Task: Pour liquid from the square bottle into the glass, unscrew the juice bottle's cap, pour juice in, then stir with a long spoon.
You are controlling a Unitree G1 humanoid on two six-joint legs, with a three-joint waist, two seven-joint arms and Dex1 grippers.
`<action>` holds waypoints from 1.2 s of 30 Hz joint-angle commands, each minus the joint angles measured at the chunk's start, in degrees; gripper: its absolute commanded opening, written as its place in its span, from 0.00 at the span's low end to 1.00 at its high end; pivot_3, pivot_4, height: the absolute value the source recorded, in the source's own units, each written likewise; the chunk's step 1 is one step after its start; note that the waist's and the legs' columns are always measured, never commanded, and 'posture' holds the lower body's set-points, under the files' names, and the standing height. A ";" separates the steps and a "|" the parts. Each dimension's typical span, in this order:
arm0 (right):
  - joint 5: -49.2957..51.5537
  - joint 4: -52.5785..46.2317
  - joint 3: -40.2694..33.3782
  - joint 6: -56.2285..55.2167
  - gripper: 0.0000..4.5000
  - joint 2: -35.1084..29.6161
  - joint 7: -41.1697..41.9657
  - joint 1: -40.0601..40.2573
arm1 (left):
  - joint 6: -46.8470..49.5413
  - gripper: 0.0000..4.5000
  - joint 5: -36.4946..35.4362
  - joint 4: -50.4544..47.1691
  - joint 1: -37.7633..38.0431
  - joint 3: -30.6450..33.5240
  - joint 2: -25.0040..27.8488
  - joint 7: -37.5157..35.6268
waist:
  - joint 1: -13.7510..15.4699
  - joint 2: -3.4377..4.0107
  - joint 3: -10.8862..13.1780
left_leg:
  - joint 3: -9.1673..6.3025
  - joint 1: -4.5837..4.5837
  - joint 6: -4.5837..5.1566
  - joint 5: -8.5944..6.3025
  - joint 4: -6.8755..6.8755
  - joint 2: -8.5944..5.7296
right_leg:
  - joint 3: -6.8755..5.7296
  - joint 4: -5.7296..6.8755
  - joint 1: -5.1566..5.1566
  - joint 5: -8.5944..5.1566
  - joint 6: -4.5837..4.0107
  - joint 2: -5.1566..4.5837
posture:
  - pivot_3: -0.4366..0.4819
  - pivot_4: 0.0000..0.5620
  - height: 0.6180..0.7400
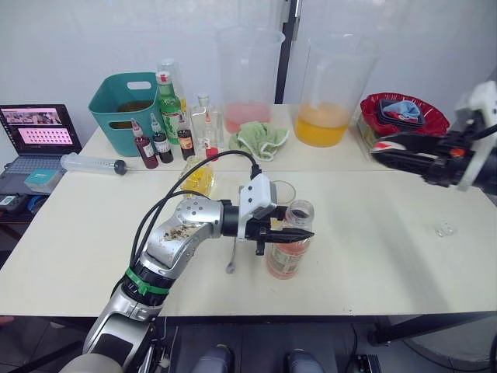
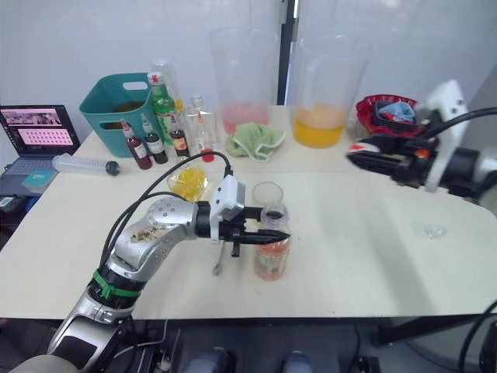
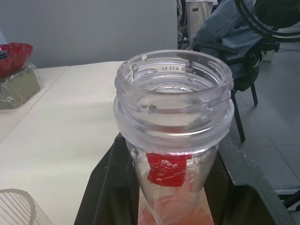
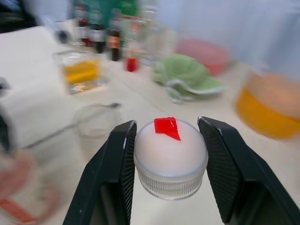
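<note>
Table (image 1: 373, 256): a pale tabletop is seen in the head views, with the task's things grouped near its middle and clutter along the far edge.
Beakers: two large clear plastic beakers are stood at the far edge, one with pink liquid (image 1: 250, 74), one with orange liquid (image 1: 332, 89).
Basket: a teal basket (image 1: 124, 109) is placed at the far left, with a green glass bottle (image 1: 168, 105) and small dark-red sauce bottles (image 1: 145, 148) beside it.
Cloth: a green cloth (image 1: 259, 137) is laid in front of the pink beaker.
Left gripper (image 1: 299, 234): its fingers are closed around the juice bottle just below the neck; in the left wrist view a black finger (image 3: 105, 187) is seen on each side of the bottle.
Juice bottle (image 1: 290, 241): it is held upright on the table, uncapped; the open threaded mouth (image 3: 174, 86) and a red label are shown in the left wrist view, pink liquid low down in the head views.
Right gripper (image 2: 359, 155): it is held above the table's right side, well apart from the bottle; its fingers are pinched on the cap.
Juice bottle's cap (image 4: 170, 157): the whitish cap with a red mark is shown between the two fingers in the right wrist view.
Square bottle (image 1: 199, 176): it is stood near the far edge, clear and stoppered.
Glass (image 2: 267, 194): it is stood just behind the juice bottle.
Long spoon (image 1: 233, 252): it is laid on the table under the left wrist.
</note>
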 commanded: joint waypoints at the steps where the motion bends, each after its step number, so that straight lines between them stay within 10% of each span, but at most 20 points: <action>1: -5.77 7.16 -4.42 -6.56 0.37 1.12 -6.43 0.69 | 2.06 0.30 2.53 1.32 2.02 -0.21 1.23 1.95 | -0.12 0.04 -0.01 | 0.01 0.01 0.00 0.00 -0.01 0.00 | 0.01 0.01 -0.01 0.00 0.00 0.00 | 0.48 0.27 1.00; 34: -21.36 37.04 4.08 -27.47 0.37 20.36 -16.18 1.27 | 5.29 0.30 0.47 -7.21 9.95 3.90 2.52 9.93 | -1.79 0.40 -0.17 | 0.12 0.30 0.01 0.00 -0.16 0.01 | 0.14 0.11 0.12 0.00 -0.01 0.02 | 0.48 0.27 1.00; 36: -21.22 36.58 3.92 -27.58 0.59 20.30 -16.05 1.39 | 4.93 0.30 0.62 -6.81 9.83 3.84 2.47 9.82 | -1.81 0.41 -0.18 | 0.12 0.31 0.01 0.00 -0.16 0.02 | 0.14 0.11 0.12 0.00 -0.01 0.03 | 0.48 0.27 1.00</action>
